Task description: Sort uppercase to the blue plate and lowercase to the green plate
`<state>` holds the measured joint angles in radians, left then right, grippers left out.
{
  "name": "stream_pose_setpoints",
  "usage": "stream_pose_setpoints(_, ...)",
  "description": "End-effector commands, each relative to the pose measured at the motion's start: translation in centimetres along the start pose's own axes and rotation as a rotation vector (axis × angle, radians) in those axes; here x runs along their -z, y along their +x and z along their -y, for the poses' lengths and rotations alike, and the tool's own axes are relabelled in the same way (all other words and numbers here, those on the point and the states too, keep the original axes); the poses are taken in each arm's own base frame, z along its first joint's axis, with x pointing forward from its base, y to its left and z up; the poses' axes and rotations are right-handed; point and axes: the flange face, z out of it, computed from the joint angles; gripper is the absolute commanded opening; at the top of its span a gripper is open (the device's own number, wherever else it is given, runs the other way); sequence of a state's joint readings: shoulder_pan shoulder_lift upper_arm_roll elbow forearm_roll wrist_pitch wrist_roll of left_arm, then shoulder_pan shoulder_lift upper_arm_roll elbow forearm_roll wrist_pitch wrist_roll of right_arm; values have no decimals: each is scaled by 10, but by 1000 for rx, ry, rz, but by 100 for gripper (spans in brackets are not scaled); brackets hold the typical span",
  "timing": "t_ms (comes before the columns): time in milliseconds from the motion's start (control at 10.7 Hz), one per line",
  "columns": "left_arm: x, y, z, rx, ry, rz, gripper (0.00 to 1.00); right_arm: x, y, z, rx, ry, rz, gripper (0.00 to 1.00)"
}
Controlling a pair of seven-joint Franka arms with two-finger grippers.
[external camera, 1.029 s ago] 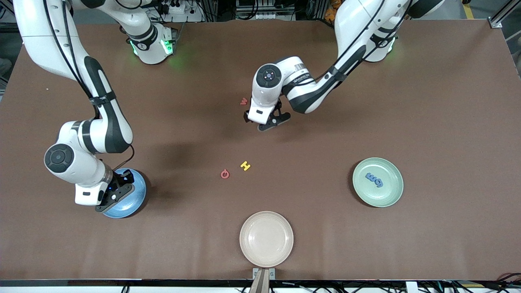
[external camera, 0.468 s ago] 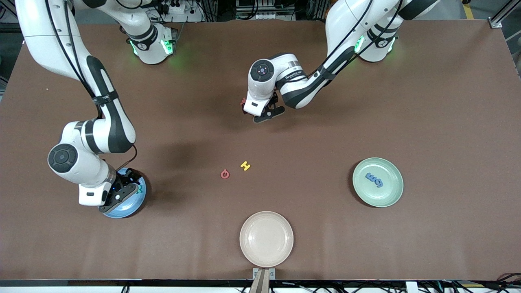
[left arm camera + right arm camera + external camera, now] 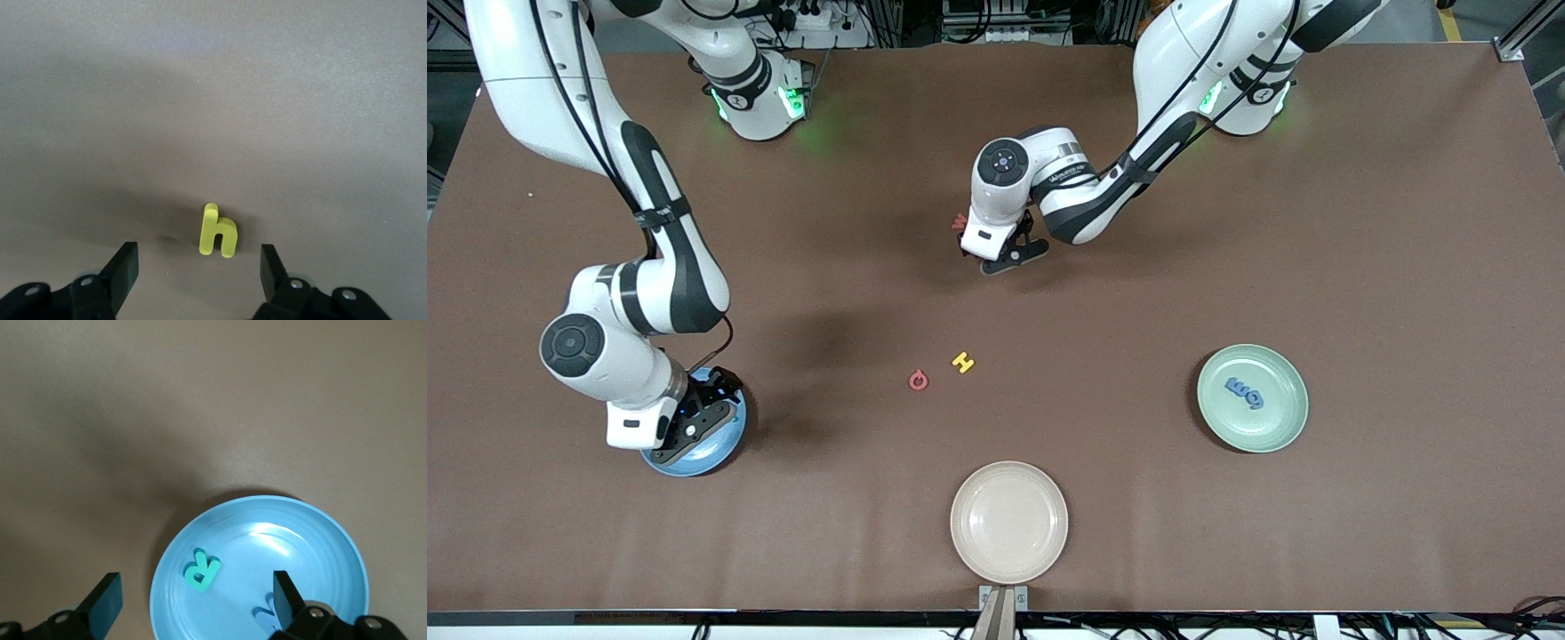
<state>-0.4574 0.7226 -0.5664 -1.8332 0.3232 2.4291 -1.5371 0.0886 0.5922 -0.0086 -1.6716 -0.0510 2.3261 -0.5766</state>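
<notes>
A yellow lowercase h (image 3: 217, 231) stands on the brown table between the spread fingers of my left gripper (image 3: 198, 272), which is open and touches nothing. In the front view that hand (image 3: 1007, 255) hides the h, and a red lowercase letter (image 3: 959, 220) lies beside it. My right gripper (image 3: 195, 599) hangs open over the blue plate (image 3: 313, 547), where a teal R (image 3: 202, 571) and a half-hidden blue M (image 3: 265, 615) lie. The yellow H (image 3: 962, 362) and red Q (image 3: 918, 381) sit mid-table. Two blue lowercase letters (image 3: 1243, 392) lie in the green plate (image 3: 1282, 422).
A cream plate (image 3: 1008, 522) sits near the table's front edge, nearer the camera than the H and Q. The blue plate (image 3: 725, 442) is toward the right arm's end and the green plate toward the left arm's end.
My left gripper has shifted toward the red letter and come down around the yellow h, fingers narrowing slightly. My right gripper has opened, leaving the teal R on the blue plate, and moved a little toward mid-table.
</notes>
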Motion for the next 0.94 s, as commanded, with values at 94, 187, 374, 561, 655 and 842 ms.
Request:
stream_pose_setpoints(94, -5, -9, -2, -11, -12, -30, 72, 0, 34, 31, -86, 2, -21, 100)
stream_pose_setpoints(187, -5, -11, -3, -24, -12, -38, 66, -1, 39, 37, -99, 1, -22, 100)
stream_pose_setpoints(374, -7, -14, -3, -34, -9, -44, 61, -1, 44, 41, -140, 3, -25, 100)
stream_pose_setpoints(561, -10, -11, -1, -47, -1, -63, 61, -6, 44, 42, -147, 5, -19, 100)
stream_pose_setpoints(655, -9, -10, -2, -54, -4, -72, 61, -5, 44, 43, -146, 5, -19, 100)
stream_pose_setpoints(842, -9, -6, -2, -48, -11, -75, 61, -6, 48, 45, -142, 5, -23, 100)
